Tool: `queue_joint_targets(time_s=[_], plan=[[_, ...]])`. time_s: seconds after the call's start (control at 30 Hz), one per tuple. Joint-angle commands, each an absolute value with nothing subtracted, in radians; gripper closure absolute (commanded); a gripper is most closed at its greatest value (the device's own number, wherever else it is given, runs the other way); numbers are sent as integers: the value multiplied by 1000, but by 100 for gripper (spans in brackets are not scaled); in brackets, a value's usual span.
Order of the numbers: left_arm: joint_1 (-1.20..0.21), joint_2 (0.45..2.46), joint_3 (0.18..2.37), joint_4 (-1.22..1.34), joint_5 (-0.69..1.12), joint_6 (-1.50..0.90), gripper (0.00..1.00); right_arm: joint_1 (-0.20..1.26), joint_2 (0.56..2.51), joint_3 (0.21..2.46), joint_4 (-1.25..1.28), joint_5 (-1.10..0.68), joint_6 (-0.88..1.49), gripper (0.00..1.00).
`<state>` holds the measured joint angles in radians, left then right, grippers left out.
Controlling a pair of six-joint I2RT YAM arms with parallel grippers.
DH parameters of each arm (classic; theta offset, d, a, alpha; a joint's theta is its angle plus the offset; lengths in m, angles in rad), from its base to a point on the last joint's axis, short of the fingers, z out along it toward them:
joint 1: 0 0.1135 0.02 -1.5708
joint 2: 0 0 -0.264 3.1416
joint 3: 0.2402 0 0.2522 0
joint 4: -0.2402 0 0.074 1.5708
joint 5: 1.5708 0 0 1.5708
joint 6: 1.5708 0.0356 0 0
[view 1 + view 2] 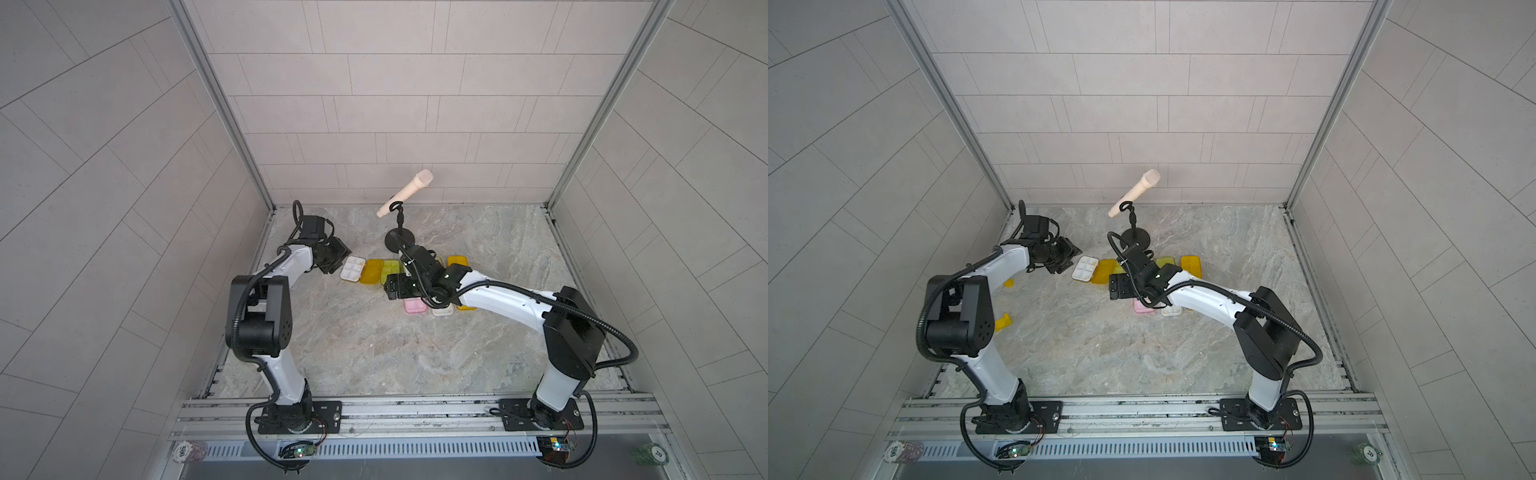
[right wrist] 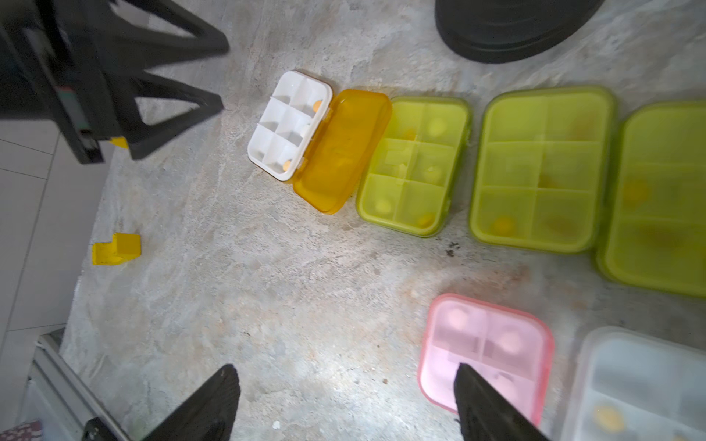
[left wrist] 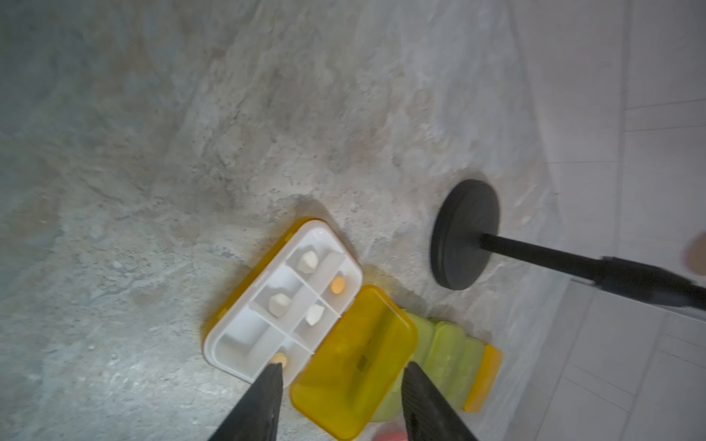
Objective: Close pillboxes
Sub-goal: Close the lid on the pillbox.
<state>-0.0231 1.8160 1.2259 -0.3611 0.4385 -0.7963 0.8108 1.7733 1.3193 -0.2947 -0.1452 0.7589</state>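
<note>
Nearest the arms' bases, on the marble tabletop, a closed pink pillbox and a closed clear pillbox lie side by side, nearer than the open pillbox and to its right. The right gripper hangs over bare stone beside the pink one, its jaws wide apart and empty. One finger overlaps that box's corner in the wrist view, and contact cannot be told. A small yellow block sits well to the left of the open pillbox and nearer. The open pillbox lies flat, its white tray up with white and orange pills in several compartments. Its orange-yellow lid is folded out flat on the right. The left gripper is just left of it, jaws partly spread and holding nothing, tips pointing at tray and lid. Three closed lime green pillboxes run in a row rightward from that lid, the first just beside it. Beyond the open pillbox and to its right stands a black round stand base, which carries a tilted cream microphone.
</note>
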Motion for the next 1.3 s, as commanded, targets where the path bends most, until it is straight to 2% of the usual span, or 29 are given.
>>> queue_joint_targets(time_s=[0.0,0.2,0.33,0.63,1.27], plan=[[-4,1843,1263,-441,405,-730,44,815,1824,1369,-232,-217,845,10],[38,1877,1251,-423,380,-698,43,816,1942,1462,-204,-259,902,11],[76,1937,1251,-387,459,-750,43,817,1988,1497,-193,-267,929,11],[81,1936,1234,-333,498,-781,43,818,2094,1599,-225,-278,940,12],[77,1961,1210,-273,550,-834,43,798,2178,1653,-216,-262,1020,11]])
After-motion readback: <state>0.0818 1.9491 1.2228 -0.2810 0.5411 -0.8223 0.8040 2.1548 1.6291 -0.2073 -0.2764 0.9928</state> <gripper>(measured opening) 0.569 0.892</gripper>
